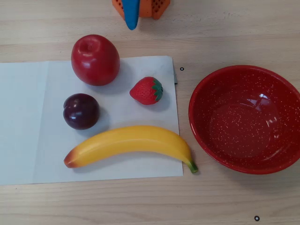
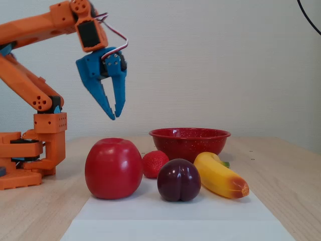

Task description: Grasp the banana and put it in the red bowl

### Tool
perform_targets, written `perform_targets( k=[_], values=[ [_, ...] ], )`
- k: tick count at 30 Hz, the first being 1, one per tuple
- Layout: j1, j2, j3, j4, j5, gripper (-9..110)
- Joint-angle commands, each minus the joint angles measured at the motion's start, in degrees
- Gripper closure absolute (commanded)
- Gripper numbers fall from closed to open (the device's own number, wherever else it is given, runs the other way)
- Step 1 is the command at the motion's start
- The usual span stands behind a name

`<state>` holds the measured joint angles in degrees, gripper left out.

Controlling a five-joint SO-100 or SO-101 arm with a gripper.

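We are at the approach step: our gripper [image 2: 117,114] hangs high above the apple [image 2: 113,168], jaws nearly closed and empty. The banana [image 1: 131,144] lies on the white paper [image 1: 28,122] just left of the red bowl [image 1: 281,161] in the overhead view. Next we judge we must open and descend over its middle.

Overhead cam looks down; fixed cam low, table-level.

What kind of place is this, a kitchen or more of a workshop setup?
Probably a desk or lab test bench, not a kitchen: a plain wooden table against a bare wall, plastic-looking fruit such as the banana laid on white paper, and an orange arm's blue gripper.
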<state>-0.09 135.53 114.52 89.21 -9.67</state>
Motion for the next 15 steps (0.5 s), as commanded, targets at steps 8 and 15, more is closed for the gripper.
perform_targets(
  k=[8, 15],
  values=[
    [-3.7, -14.6, -20.5, 5.4, 4.5, 98],
    [-3.8, -26.5, -32.4, 8.6, 5.4, 92]
  ],
)
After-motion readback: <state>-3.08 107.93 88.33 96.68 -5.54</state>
